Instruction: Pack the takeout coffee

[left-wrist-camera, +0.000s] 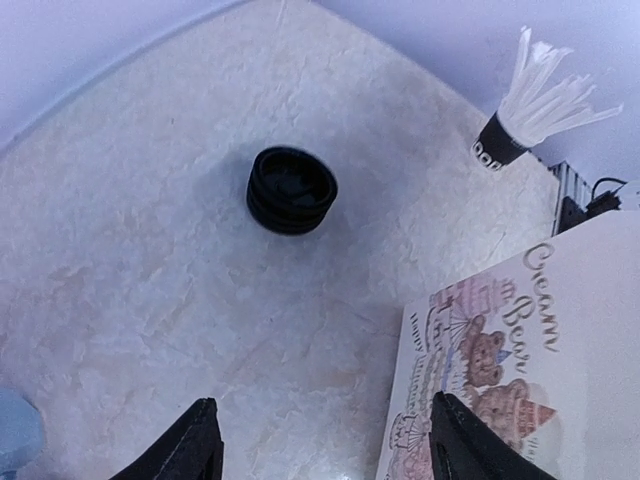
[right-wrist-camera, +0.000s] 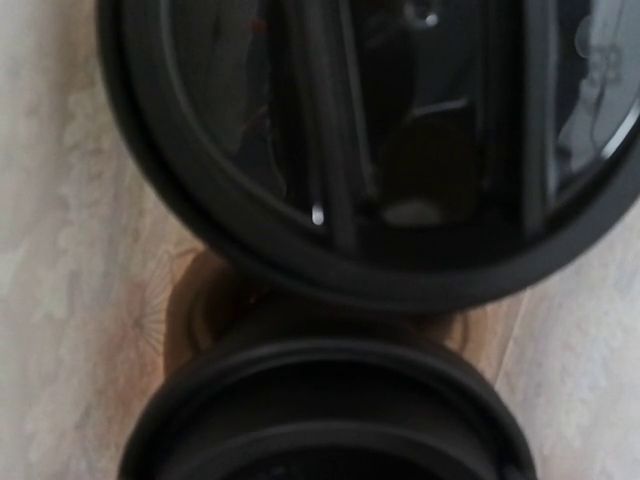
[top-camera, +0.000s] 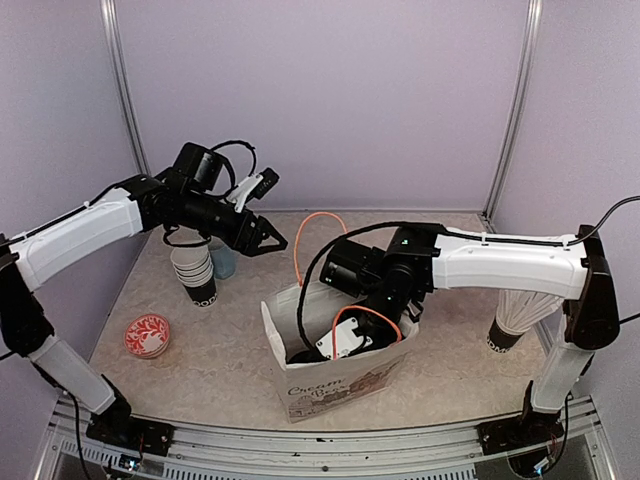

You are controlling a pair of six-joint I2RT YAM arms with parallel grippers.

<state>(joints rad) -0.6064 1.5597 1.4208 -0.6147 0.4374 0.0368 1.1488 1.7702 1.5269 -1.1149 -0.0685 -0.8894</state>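
Right gripper (top-camera: 338, 350) is down inside the printed paper bag (top-camera: 310, 385). Its jaws are hidden by the bag wall and do not show in its own wrist view, so I cannot tell their width or whether they grip anything. Takeout coffee: two black lids fill the right wrist view, upper cup (right-wrist-camera: 370, 150) and lower cup (right-wrist-camera: 330, 420), rims almost touching, both face-on to the lens. Judgement: both cups stand upright, long axes along the gripper's line of sight, so they lie straight below it; the upper cup looms larger and is probably closer. Any next move for this arm turns on that vertical line through the bag mouth, since sideways travel would risk catching a cup or the bag wall. The right arm is by far the nearer. Left gripper (left-wrist-camera: 325, 445) hangs wide and empty over the table (left-wrist-camera: 150, 300), outside the bag, facing a low ridged black stack (left-wrist-camera: 291, 190), probably spare lids, well apart from it.
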